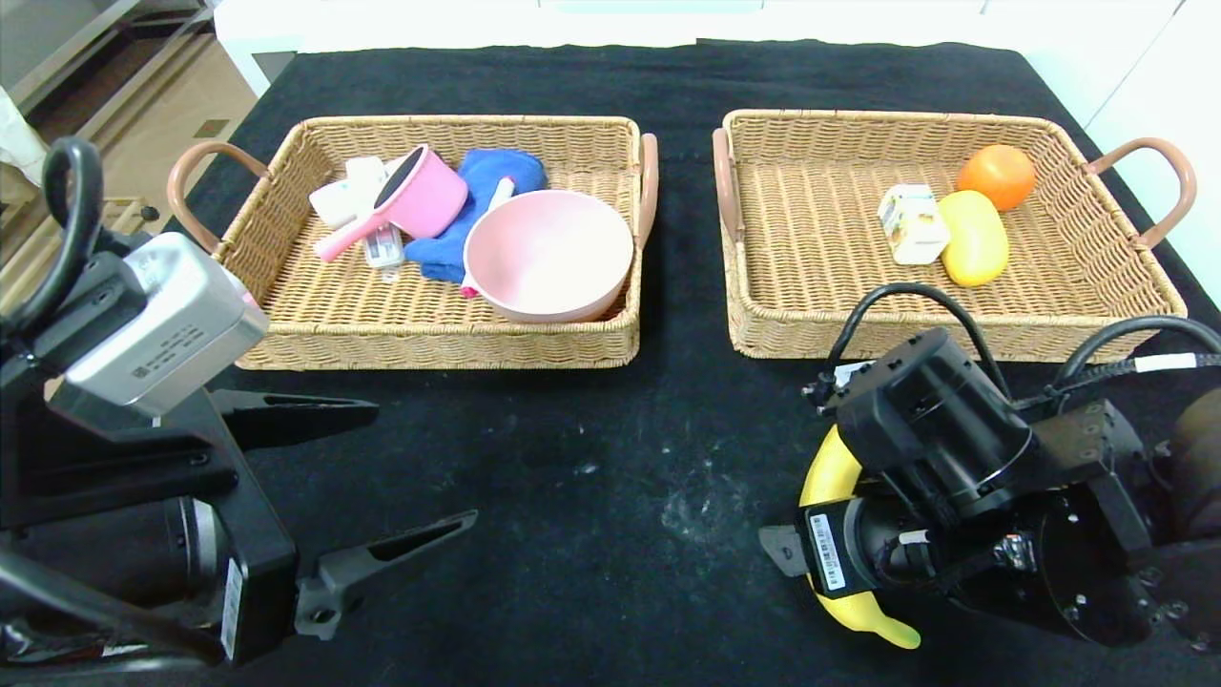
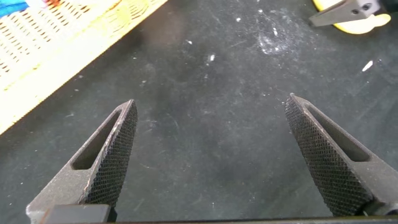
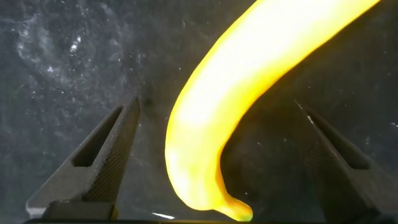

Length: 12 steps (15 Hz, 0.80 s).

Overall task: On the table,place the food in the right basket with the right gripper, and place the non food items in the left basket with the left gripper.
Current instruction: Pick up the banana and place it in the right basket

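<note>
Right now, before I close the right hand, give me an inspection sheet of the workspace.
Surface: black cloth table, some white specks.
Job's things: yellow banana on the cloth, between the right hand's open fingers. Right wicker basket holds an orange, a yellow mango-shaped fruit and a small white carton. Left wicker basket holds a pink bowl, pink toy pot, blue cloth and small white items.
Clutter: nothing seen.
Hands: right hand open over the banana; left hand open, empty, above bare cloth.
Cables: black cables loop over the right arm.
Surroundings: white surfaces beyond the table.
</note>
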Available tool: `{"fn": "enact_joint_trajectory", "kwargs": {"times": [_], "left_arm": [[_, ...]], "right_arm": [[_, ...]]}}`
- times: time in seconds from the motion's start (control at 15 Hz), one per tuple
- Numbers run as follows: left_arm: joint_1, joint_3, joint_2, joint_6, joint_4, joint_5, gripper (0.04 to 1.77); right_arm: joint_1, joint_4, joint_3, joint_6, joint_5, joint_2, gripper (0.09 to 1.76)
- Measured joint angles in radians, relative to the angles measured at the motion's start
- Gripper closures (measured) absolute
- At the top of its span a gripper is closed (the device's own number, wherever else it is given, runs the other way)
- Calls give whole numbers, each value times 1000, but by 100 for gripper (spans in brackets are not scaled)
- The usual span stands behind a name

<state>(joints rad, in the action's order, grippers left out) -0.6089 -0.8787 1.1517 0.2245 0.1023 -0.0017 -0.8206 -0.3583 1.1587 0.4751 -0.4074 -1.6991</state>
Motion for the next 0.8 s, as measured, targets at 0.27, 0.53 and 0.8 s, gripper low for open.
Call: {"fn": "enact_joint_trajectory", "kwargs": {"times": [0.27, 0.53, 0.8], "left_arm": [[-4, 2, 0, 0, 1, 0, 9], [-4, 3, 0, 0, 1, 0, 9], [-4, 6, 1, 0, 0, 0, 9]], "right_arm": [[0, 0, 2, -1, 0, -7, 36], [0, 0, 3, -1, 1, -9, 92], [0, 0, 3, 0, 0, -8, 120]]}}
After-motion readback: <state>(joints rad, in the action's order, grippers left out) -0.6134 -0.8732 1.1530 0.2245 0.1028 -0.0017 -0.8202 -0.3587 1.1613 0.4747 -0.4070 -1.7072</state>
